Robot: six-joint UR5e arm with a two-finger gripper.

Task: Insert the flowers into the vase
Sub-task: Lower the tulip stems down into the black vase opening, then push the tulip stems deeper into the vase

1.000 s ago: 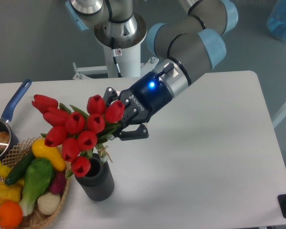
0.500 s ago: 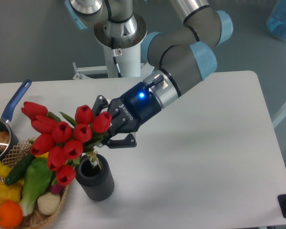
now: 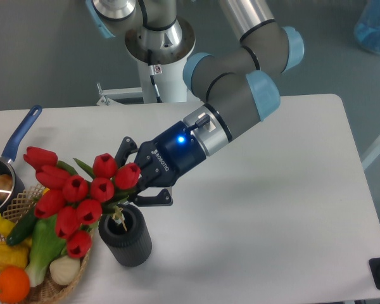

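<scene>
Black hand (image 3: 137,178) clamped around flowers (image 3: 76,193)

Grey arm links with pale blue joint caps; black claw (image 3: 134,179) with glowing blue wrist light.

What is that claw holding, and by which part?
The gripper holds the tulips by their stems, just below the buds. The stem ends sit at the mouth of the vase.

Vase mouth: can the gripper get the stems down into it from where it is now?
Probably yes. The gripper, shut on the flowers, hangs just above the vase. The stem ends sit at its open mouth with nothing between. The tilted bunch leans over the basket, so straighten first.
</scene>
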